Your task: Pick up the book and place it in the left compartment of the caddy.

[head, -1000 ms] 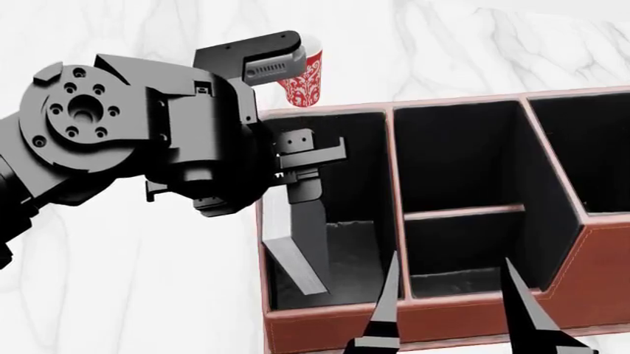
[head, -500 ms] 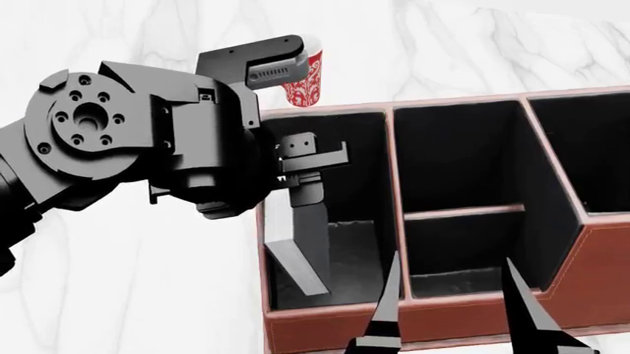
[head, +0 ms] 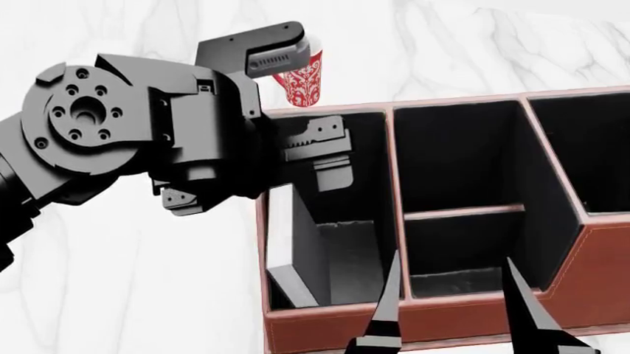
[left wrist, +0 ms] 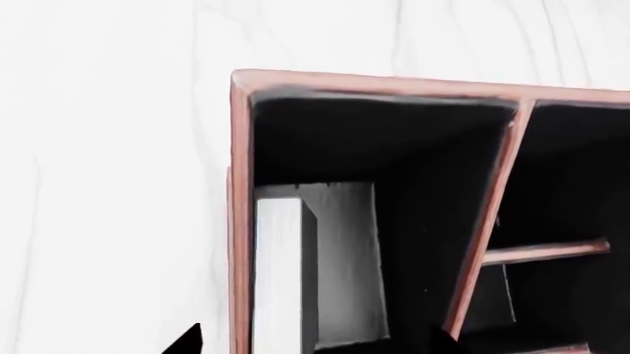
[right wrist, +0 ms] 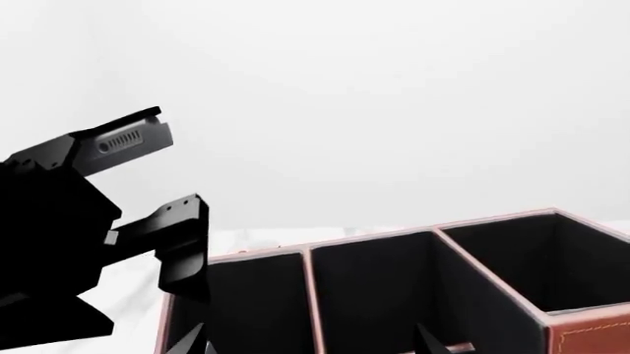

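The black book [head: 295, 254] stands on edge inside the left compartment [head: 352, 254] of the reddish-brown caddy [head: 462, 330], leaning against its outer left wall. The left wrist view shows its white page edges [left wrist: 277, 280] by the caddy rim [left wrist: 239, 184]. My left gripper [head: 307, 179] is open and empty, just above the book; its jaws show as wide-apart tips in the left wrist view [left wrist: 315, 345]. My right gripper [head: 451, 313] is open and empty over the caddy's front wall; in the right wrist view [right wrist: 310, 341] its tips stand wide apart.
A red patterned mug [head: 303, 81] stands on the white marble table [head: 128, 295] behind the caddy's far left corner, partly hidden by my left arm. The caddy's middle slots [head: 462, 251] are split by a cross wall. The right wrist view shows the caddy [right wrist: 580, 332] and left gripper finger [right wrist: 184, 251].
My left gripper has opened, let go of the book and risen a little. The book has dropped lower and settled against the compartment's left wall. The right gripper has not moved.
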You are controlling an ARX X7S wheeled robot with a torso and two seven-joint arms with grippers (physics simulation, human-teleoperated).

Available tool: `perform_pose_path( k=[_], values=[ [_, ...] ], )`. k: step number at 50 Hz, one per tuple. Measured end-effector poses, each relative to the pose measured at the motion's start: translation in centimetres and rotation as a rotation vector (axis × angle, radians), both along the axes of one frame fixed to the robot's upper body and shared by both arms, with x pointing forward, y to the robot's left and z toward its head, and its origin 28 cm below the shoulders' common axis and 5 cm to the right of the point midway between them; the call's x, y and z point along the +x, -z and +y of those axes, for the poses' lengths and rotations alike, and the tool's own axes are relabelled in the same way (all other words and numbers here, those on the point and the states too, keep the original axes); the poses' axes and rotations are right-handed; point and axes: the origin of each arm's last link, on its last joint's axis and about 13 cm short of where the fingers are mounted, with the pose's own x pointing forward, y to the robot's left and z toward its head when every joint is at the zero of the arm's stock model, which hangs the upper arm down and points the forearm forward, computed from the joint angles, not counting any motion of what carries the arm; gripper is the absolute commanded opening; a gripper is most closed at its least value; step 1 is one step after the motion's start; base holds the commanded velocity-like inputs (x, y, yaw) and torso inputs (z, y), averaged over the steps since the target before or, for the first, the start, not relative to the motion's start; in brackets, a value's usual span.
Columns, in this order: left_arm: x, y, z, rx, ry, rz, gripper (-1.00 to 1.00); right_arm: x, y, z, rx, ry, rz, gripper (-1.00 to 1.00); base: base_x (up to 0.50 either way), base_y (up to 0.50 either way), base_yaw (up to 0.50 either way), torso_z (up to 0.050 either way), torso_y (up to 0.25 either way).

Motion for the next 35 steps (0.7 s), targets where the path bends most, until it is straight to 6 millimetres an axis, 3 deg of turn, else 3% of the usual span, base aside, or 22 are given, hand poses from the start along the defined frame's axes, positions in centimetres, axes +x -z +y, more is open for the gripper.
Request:
perform_pose_path(
  k=[26, 35],
  values=[
    [0.0, -0.9, -0.1, -0.016, 0.029, -0.071, 1.00, -0.1, -0.2, 0.1, 0.001, -0.005, -0.005, 1.00, 0.00, 0.00, 0.00, 0.000, 0.000],
    [-1.1, -1.3, -0.8, -0.052, 0.104, -0.175, 1.00, -0.2, -0.2, 0.2, -0.001, -0.010, -0.008, 1.00, 0.00, 0.00, 0.00, 0.000, 0.000]
  ],
)
